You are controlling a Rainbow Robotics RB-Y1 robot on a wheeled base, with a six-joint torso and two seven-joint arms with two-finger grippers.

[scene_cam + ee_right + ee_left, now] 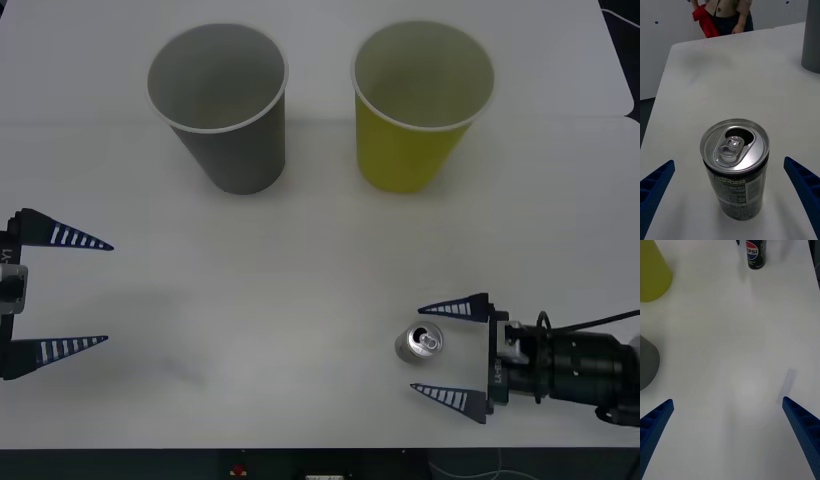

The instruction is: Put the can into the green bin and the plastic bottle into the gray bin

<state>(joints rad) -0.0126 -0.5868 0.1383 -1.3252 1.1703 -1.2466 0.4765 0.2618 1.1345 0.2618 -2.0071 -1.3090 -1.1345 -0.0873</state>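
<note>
The small black can (420, 343) stands upright near the table's front right, its pull-tab top (734, 145) showing. My right gripper (443, 350) is open around it, one blue finger on each side, neither touching it. The left wrist view shows the can (755, 254) far off. The gray bin (222, 103) stands at the back left and the green bin (418, 100) at the back right, both upright. My left gripper (95, 293) hangs open at the left edge with nothing between its fingers. The plastic bottle is out of view.
The white table (300, 270) runs bare between the two grippers and in front of the cups. Its front edge lies just below the can. A person stands beyond the table's far side in the right wrist view.
</note>
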